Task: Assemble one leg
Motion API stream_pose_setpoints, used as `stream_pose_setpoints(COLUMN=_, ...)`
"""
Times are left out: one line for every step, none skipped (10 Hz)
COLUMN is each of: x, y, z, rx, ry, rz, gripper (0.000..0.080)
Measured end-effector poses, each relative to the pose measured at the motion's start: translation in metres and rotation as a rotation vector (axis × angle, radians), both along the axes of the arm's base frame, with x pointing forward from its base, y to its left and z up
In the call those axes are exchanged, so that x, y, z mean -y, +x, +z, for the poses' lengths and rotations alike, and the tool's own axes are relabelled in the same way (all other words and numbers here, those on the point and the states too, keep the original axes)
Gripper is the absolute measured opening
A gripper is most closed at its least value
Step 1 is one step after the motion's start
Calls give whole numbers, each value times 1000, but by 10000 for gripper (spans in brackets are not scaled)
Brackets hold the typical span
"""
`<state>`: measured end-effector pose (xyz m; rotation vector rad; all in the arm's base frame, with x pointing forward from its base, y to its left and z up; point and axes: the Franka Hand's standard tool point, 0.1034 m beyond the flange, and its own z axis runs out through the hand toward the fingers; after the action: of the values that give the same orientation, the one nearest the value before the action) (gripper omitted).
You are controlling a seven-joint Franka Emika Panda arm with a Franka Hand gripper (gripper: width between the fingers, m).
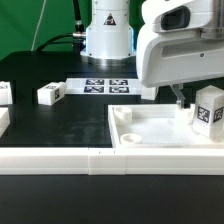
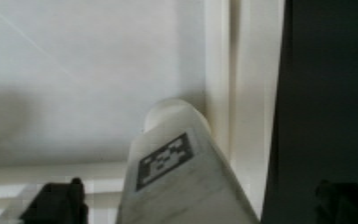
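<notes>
A leg point(image 1: 208, 112), a small white block with a marker tag on its face, stands upright on the large white tray-like top point(image 1: 150, 128) near its corner on the exterior view's right. My gripper point(image 1: 192, 101) hangs low right over it. In the wrist view the leg point(image 2: 185, 170) rises between my two dark fingertips point(image 2: 60, 203), with a gap on each side. My gripper point(image 2: 202, 205) is open and holds nothing. The leg's base is hidden in the wrist view.
Two more white legs point(image 1: 50, 94) point(image 1: 5, 93) lie on the black table on the exterior view's left. The marker board point(image 1: 105, 85) lies behind the top. A white rail point(image 1: 90, 160) runs along the front. The robot base point(image 1: 106, 35) stands at the back.
</notes>
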<state>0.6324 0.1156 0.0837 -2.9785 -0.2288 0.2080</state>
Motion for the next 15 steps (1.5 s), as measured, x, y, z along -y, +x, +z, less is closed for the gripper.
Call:
stream_pose_setpoints(x=2, y=0, z=-1, rx=12, ry=9, rz=95, gripper=649)
stream_pose_setpoints(x=3, y=0, z=-1, rx=20, ry=13, rz=158, gripper=649)
stream_pose_setpoints(x=3, y=0, z=-1, rx=26, ry=17, rz=209, gripper=649)
stream_pose_setpoints(x=3, y=0, z=-1, rx=30, ry=19, rz=244, gripper=607)
stream_pose_setpoints(x=3, y=0, z=-1, rx=28, ry=17, rz=234, gripper=607)
stream_pose_setpoints(x=4, y=0, z=-2, rx=28, ry=17, rz=234, gripper=471)
stream_pose_setpoints(x=4, y=0, z=-2, rx=28, ry=17, rz=234, gripper=334)
stream_pose_setpoints(x=4, y=0, z=-2, rx=28, ry=17, rz=234, gripper=334)
stream_pose_setpoints(x=4, y=0, z=-2, rx=26, ry=14, rz=216, gripper=291)
stream_pose_setpoints(x=4, y=0, z=-2, rx=23, ry=10, rz=189, gripper=291)
stream_pose_setpoints(x=4, y=0, z=-2, rx=23, ry=10, rz=191, gripper=291)
stream_pose_setpoints(x=4, y=0, z=-2, rx=15, ry=7, rz=121, gripper=291)
stream_pose_setpoints(x=5, y=0, z=-2, rx=1, ry=-1, rz=-14, gripper=291)
stream_pose_setpoints(x=6, y=1, z=-2, rx=-19, ry=-14, rz=-162, gripper=291)
stream_pose_setpoints(x=5, y=1, z=-3, rx=-33, ry=-30, rz=-272, gripper=291)
